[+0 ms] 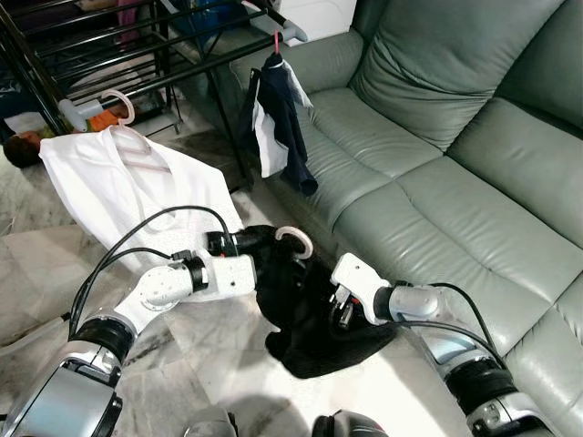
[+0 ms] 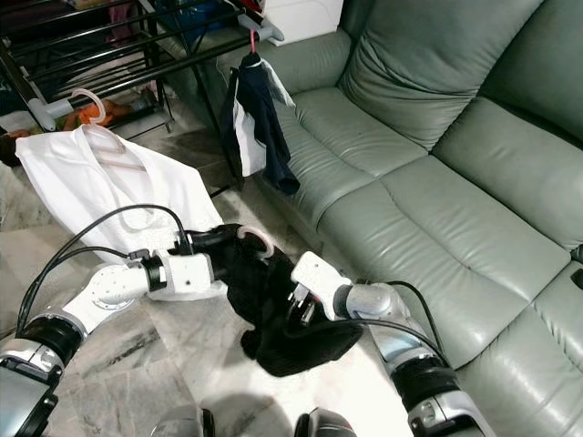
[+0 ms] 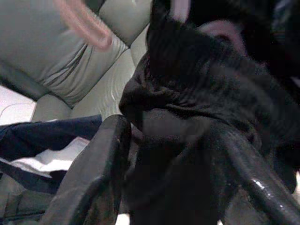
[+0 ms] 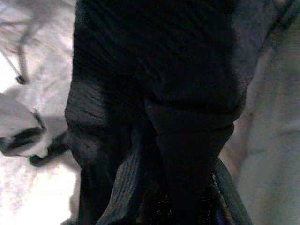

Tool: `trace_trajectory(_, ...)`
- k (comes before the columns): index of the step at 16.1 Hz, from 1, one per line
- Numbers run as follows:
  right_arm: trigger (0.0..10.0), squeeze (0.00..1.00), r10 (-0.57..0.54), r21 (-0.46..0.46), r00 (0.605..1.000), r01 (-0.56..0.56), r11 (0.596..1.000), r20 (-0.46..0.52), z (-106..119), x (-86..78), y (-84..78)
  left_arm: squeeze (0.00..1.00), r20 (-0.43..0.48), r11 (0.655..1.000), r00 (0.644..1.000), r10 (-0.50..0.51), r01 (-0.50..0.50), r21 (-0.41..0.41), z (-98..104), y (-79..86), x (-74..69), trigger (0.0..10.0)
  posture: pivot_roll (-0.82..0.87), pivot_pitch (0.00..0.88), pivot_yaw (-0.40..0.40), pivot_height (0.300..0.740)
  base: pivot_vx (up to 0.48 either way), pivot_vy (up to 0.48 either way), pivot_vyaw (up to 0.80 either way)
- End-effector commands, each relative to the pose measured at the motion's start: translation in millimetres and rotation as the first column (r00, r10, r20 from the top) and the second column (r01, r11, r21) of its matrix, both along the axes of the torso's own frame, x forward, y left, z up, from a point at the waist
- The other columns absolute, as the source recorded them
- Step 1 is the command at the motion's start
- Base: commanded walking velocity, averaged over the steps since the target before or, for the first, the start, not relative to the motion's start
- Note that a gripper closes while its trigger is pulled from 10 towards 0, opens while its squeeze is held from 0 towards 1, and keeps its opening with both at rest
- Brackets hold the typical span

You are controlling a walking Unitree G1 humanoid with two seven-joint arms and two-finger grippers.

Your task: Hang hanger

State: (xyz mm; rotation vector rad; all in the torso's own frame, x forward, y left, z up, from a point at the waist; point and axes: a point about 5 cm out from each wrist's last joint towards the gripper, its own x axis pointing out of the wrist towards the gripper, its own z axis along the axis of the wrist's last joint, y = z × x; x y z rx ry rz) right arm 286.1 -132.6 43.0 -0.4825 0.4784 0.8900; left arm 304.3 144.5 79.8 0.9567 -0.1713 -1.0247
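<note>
Out on the left, up against the black drying rack (image 1: 137, 86), a white shirt (image 1: 137, 191) hangs on a pink hanger, and further along the rail a navy-and-white garment (image 1: 278, 123) dangles beside the grey-green sofa (image 1: 437, 173). Down in the middle, that's where the action is: the left gripper (image 1: 239, 244) reaches in from the left, its black fingers (image 3: 101, 173) clamped round bunched dark fabric, as the left wrist view shows. That fabric is the black garment (image 1: 310, 319), draped on the hanger (image 1: 296, 238), whose pale pink hook pokes up just above the cloth. On the right, the right gripper (image 1: 342, 305) is buried in the lower folds, fingers pinching the cloth as far as the right wrist view lets me judge.

So the hanger is low, held between both arms, well apart from the rail. The risk, I'd say: both grips seem to be on cloth, not plastic. Lift carelessly and the garment may slide off, or the hook may twist away and miss the rail.
</note>
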Motion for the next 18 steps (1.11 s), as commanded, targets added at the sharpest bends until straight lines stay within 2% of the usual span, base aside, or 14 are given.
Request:
trace_trajectory(1,0.0,0.00,-0.080,-0.029,0.996,0.081,0.996,0.042,4,9.9,-4.0,1.00,-0.013,0.999,0.999,0.039,-0.040,-0.016,-3,4.1,-0.3,10.0,-0.04,0.047,-0.010,0.740,0.000,0.000,0.00)
trace_trajectory(3,0.0,0.00,-0.173,-0.040,0.982,0.177,0.983,0.074,2,14.6,-9.8,1.00,-0.039,0.990,0.991,0.131,-0.133,-0.050,-7,10.7,1.7,10.0,-0.04,0.042,-0.007,0.740,0.000,0.000,0.00)
trace_trajectory(4,0.0,0.00,-0.219,-0.036,0.971,0.223,0.974,0.098,3,16.6,-12.5,1.00,-0.069,0.972,0.975,0.210,-0.216,-0.091,-10,14.9,3.8,10.0,-0.04,0.042,-0.006,0.740,0.000,0.000,0.00)
trace_trajectory(5,0.0,0.00,-0.265,-0.023,0.957,0.269,0.963,0.117,3,18.0,-14.5,1.00,-0.111,0.939,0.946,0.304,-0.317,-0.130,-14,19.5,6.4,10.0,-0.04,0.040,-0.005,0.740,0.000,0.000,0.00)
trace_trajectory(6,0.0,0.00,-0.339,0.024,0.926,0.340,0.940,0.168,7,19.9,-16.0,1.00,-0.256,0.835,0.869,0.424,-0.484,-0.262,-19,21.1,9.1,10.0,-0.04,0.036,-0.006,0.740,0.000,0.000,0.00)
trace_trajectory(7,9.0,0.00,-0.407,0.055,0.890,0.405,0.913,0.205,8,20.0,-15.9,1.00,-0.411,0.654,0.774,0.481,-0.629,-0.420,-19,21.0,10.9,10.0,-0.04,0.035,-0.004,0.740,0.000,0.000,0.00)
trace_trajectory(8,10.0,0.00,-0.431,0.069,0.880,0.427,0.902,0.199,8,19.6,-15.7,0.43,-0.426,0.620,0.759,0.493,-0.650,-0.439,-19,21.9,10.4,10.0,-0.04,0.036,-0.002,0.740,0.000,0.000,0.00)
trace_trajectory(9,10.0,0.00,-0.478,0.109,0.859,0.466,0.878,0.182,7,18.7,-13.7,0.00,-0.435,0.566,0.738,0.515,-0.674,-0.474,-18,24.4,8.7,10.0,-0.03,0.037,0.001,0.740,0.000,0.000,0.00)
trace_trajectory(10,10.0,0.00,-0.502,0.138,0.846,0.484,0.864,0.180,7,18.2,-12.0,0.00,-0.440,0.532,0.725,0.531,-0.689,-0.493,-16,26.8,7.9,10.0,-0.03,0.040,0.006,0.740,0.000,0.000,0.00)
trace_trajectory(11,10.0,0.00,-0.542,0.223,0.812,0.500,0.837,0.215,15,18.6,-9.2,0.00,-0.448,0.448,0.688,0.571,-0.718,-0.532,-10,34.6,8.2,10.0,-0.04,0.043,0.006,0.740,0.000,0.000,0.00)
trace_trajectory(12,10.0,0.00,-0.570,0.255,0.787,0.515,0.818,0.236,20,19.4,-10.6,0.00,-0.455,0.402,0.672,0.584,-0.727,-0.557,-4,39.4,9.4,10.0,-0.04,0.043,0.006,0.740,0.000,0.000,0.00)
trace_trajectory(15,10.0,0.00,-0.595,0.284,0.769,0.531,0.798,0.234,23,21.1,-9.8,0.00,-0.481,0.358,0.656,0.582,-0.738,-0.573,3,42.9,12.6,10.0,-0.03,0.054,0.007,0.740,0.090,0.000,0.00)
trace_trajectory(18,10.0,0.00,-0.590,0.301,0.772,0.520,0.800,0.236,27,26.1,-9.0,0.00,-0.480,0.354,0.653,0.586,-0.739,-0.573,9,42.1,15.1,10.0,-0.03,0.057,0.008,0.740,0.271,0.000,0.00)
